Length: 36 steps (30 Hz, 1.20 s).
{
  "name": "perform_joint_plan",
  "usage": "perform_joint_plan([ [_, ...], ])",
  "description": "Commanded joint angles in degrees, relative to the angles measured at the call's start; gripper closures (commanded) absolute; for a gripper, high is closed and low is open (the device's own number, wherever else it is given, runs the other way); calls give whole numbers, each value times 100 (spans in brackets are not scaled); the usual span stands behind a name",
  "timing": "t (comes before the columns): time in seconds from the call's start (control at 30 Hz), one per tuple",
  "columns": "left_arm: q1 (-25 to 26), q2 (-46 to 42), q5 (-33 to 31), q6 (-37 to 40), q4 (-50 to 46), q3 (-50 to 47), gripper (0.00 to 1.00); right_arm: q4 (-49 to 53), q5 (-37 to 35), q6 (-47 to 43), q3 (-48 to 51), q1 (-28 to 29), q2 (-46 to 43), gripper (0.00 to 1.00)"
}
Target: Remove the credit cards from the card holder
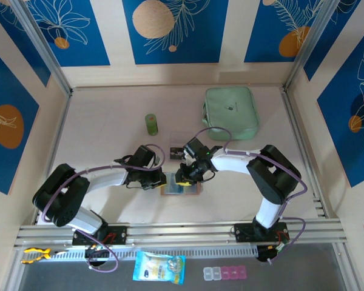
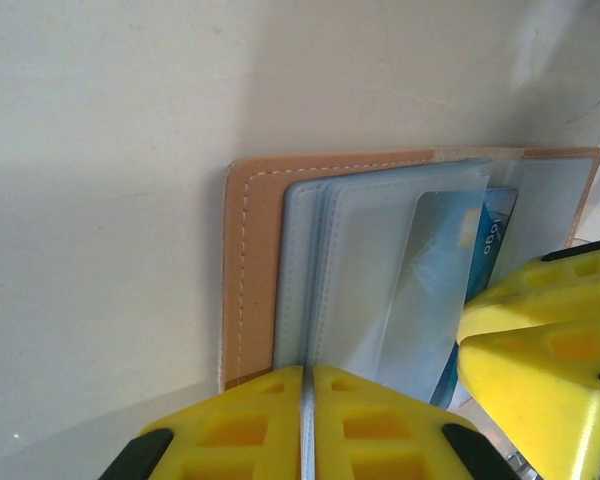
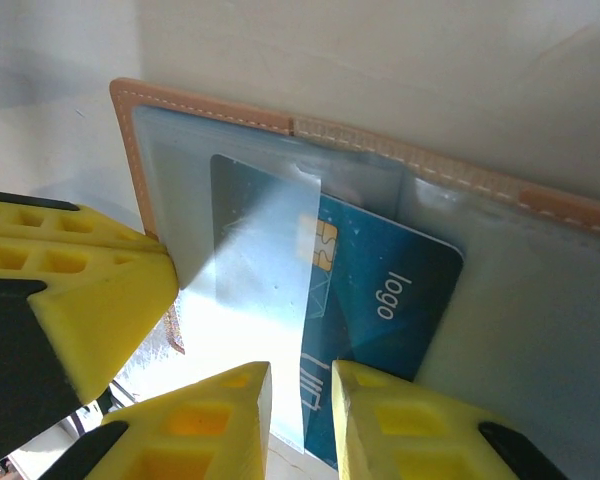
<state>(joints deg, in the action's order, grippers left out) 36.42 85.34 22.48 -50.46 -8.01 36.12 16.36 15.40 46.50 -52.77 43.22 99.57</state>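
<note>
Blue floral wall panels, pale table

Tan card holder lies open, blue card half out

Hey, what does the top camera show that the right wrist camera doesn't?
Top camera alone: the mint-green zip pouch, a small green cylinder, and both arms meeting over the card holder.

Right wrist camera alone: the detail, namely a dark blue card with a gold chip and the word "logo", partly out of a clear pocket, its near edge between the right hand's yellow fingers.

Shared: the open card holder on the pale table.
</note>
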Motion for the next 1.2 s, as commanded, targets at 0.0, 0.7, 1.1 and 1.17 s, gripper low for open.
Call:
perform_joint_plan([
  [0.0,-53,-100,-24,115,-375,-5,90,172,-13,-120,-46,-38,-131,75],
  [0.7,334,-84,72,150,-619,676,94,-81,220,31,519,-329,-782,75],
  [1.1,437,446,-66,280,-688,739,97,-227,489,31,573,-412,-377,72],
  [1.17,445,487,-78,307,-711,709,97,-270,509,34,588,-418,-328,72],
])
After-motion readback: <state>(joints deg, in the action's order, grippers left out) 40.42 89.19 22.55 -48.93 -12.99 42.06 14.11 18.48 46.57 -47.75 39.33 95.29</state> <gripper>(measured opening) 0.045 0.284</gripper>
